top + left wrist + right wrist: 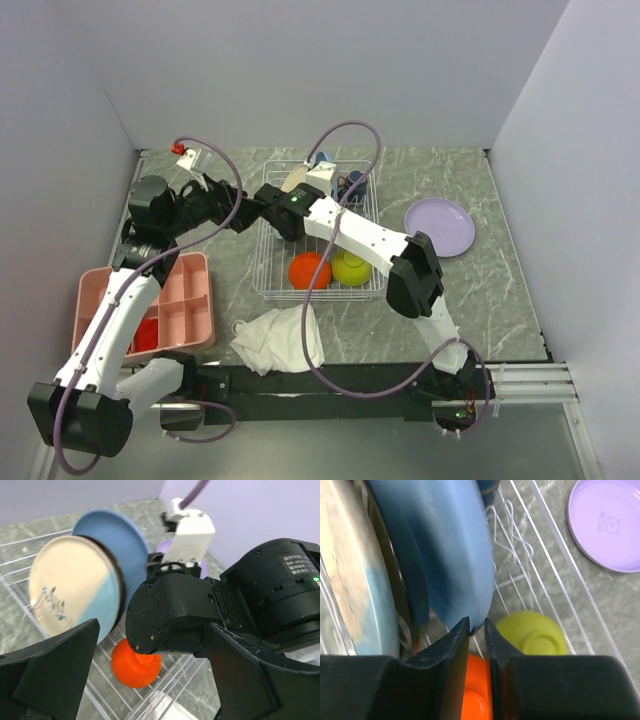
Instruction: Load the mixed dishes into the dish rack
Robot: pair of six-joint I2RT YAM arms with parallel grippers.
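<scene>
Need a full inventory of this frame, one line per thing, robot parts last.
white wire dish rack: 1, white, table centre
large cream-and-blue plate: 1, cream/blue, on edge in rack
light-blue plate: 1, blue, on edge beside it
orange bowl: 1, orange, inverted in rack
lime-green bowl: 1, green, inverted beside orange bowl
lavender plate: 1, lavender, table right of rack
pink divided plastic tray: 1, pink, table left
crumpled white cloth: 1, white, table before rack
left gripper: 1, black, open, left of rack
right gripper: 1, black, fingertips straddling light-blue plate's rim
</scene>
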